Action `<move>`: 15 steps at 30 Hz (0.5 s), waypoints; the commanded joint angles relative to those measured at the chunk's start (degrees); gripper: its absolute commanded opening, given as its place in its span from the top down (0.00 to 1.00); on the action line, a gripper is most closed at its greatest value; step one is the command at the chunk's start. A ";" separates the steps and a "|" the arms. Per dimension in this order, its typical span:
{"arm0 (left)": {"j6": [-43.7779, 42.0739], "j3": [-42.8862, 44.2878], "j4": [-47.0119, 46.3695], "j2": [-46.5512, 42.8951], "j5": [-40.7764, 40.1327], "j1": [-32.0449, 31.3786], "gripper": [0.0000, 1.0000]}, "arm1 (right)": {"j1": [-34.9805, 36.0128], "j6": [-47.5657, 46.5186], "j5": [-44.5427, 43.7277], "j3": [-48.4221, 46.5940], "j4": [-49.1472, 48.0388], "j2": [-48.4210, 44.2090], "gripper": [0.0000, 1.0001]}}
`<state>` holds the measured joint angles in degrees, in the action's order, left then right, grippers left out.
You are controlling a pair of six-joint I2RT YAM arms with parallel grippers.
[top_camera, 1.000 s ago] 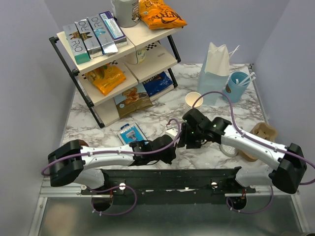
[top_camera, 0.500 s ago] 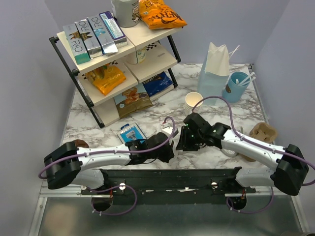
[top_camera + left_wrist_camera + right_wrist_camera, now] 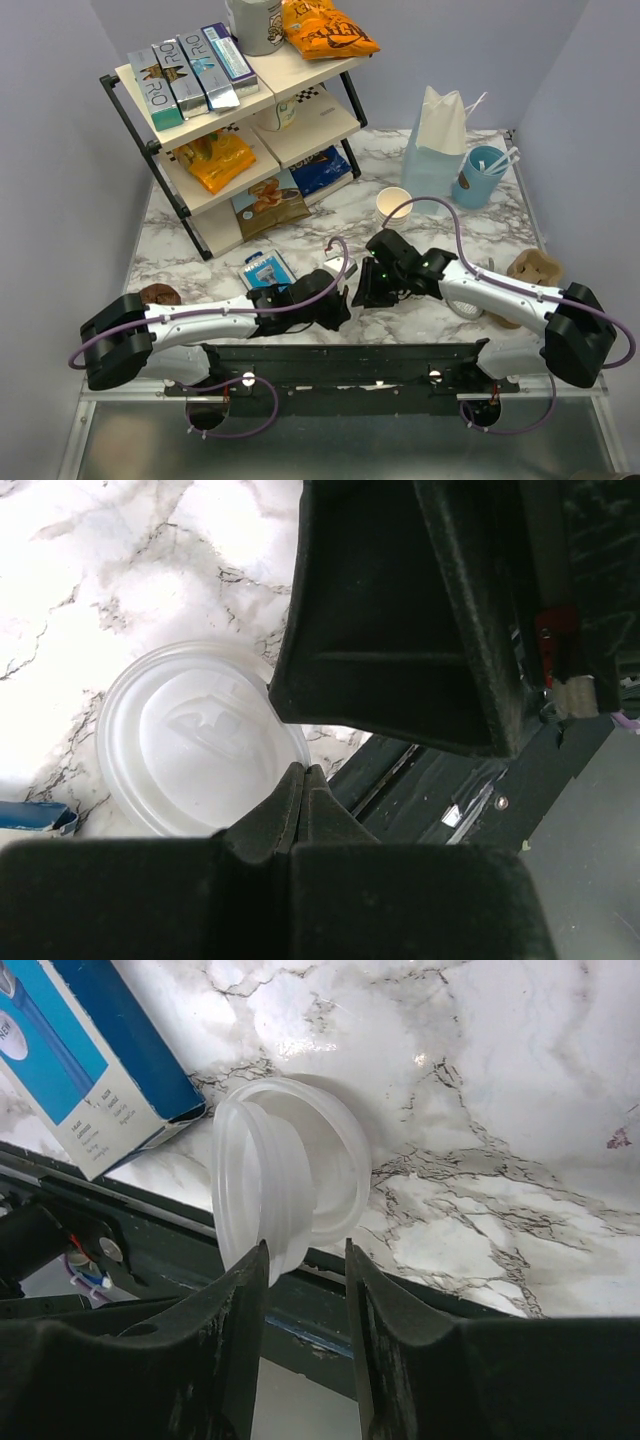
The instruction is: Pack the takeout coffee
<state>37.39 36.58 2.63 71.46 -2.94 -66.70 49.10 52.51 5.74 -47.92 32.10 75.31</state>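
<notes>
No lidded coffee cup is in view. Two loose white lids are near the front edge: one flat on the marble [image 3: 335, 1150], one held tilted up by its rim [image 3: 255, 1180] in my left gripper. My left gripper [image 3: 305, 772] is shut with its tips pinched at the rim of a white lid [image 3: 190, 750]; in the top view it [image 3: 340, 293] meets my right gripper [image 3: 362, 290]. My right gripper [image 3: 305, 1250] is open, and the tilted lid's lower edge rests against its left finger [image 3: 240, 1310]. A lidless cream cup [image 3: 393, 203] stands further back.
A blue box [image 3: 265, 270] lies left of the grippers. A pale blue paper bag [image 3: 435, 150], a blue cup with straws [image 3: 482, 175] and a brown cup carrier [image 3: 530, 272] are at the right. A snack shelf [image 3: 240, 120] is at back left. The black base rail [image 3: 340, 360] runs just below.
Both grippers have barely moved, staying together around the lids.
</notes>
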 commanded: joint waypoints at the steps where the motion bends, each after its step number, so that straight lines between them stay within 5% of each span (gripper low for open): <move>1: 0.23 -1.07 -2.37 -2.47 -1.10 0.16 1.00 | 0.03 1.01 2.61 1.34 -0.81 2.21 0.57; 15: 2.69 -2.21 -3.42 -1.58 -1.81 0.16 1.00 | 0.12 1.45 3.23 5.03 -2.57 -0.42 0.59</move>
<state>39.22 35.70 1.30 70.54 -4.36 -66.70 49.10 54.22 8.67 -42.46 30.96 76.93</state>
